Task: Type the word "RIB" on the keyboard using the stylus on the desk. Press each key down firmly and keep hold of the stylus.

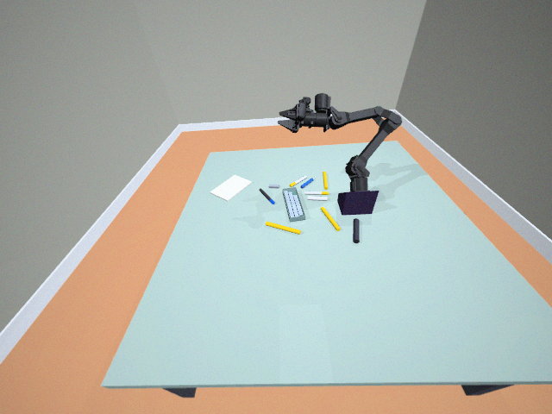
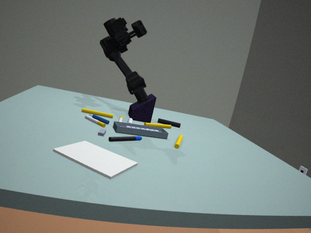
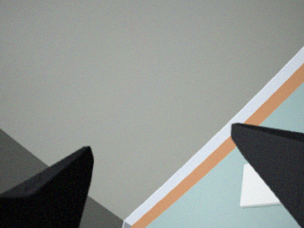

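White notepad (image 2: 95, 158) lay nearest the lens as the hand (image 1: 288, 119) hung high, spread and holding nothing. Pickup had apparently not begun: the dark stylus (image 1: 356, 230), probably the tool, lay at four o'clock from the keyboard (image 1: 294, 204), just beside the base (image 1: 372, 196). Yellow markers (image 1: 330, 218) crowded the approach.

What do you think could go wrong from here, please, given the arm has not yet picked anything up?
The open gripper is high above the desk and holds nothing. Many similar pens surround the keyboard, such as the black pen with a blue tip and the all-black stick, so it may pick the wrong one. White markers lie right beside the keyboard, so a descent there could knock them or press stray keys.
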You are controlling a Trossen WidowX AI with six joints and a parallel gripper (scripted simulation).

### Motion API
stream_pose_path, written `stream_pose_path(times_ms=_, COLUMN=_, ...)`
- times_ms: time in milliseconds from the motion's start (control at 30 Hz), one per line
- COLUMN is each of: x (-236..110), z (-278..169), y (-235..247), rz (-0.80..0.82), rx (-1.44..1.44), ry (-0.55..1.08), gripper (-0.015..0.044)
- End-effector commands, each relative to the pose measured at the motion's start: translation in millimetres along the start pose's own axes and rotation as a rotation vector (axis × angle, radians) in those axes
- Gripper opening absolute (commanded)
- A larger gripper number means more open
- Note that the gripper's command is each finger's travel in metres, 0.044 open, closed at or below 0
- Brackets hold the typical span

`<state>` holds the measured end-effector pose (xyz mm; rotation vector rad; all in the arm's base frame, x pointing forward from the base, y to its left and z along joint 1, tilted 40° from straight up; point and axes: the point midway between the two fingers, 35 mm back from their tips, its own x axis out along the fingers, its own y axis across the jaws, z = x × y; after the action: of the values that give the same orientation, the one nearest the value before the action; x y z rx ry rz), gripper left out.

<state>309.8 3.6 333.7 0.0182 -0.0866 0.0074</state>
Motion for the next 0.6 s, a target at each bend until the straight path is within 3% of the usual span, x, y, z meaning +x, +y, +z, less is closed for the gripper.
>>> stream_pose_path(times_ms=0, x=1, z=-1, y=0, rz=-0.001, rx=0.0, ry=0.006, gripper=0.0414)
stream_pose_path(times_ms=133, x=16, z=-33, y=-1, rz=-0.028, rx=0.007, ry=0.141, gripper=0.0309)
stream_pose_path(times_ms=333, x=40, z=-131, y=-4, rz=-0.128, rx=-0.002, ry=0.539, gripper=0.0151)
stream_pose_path(times_ms=500, x=35, z=-212, y=-7, rz=-0.237, rx=-0.061, ry=0.867, gripper=0.002)
stream_pose_path(times_ms=567, x=27, z=-240, y=-9, rz=-0.283, rx=-0.102, ry=0.991, gripper=0.0)
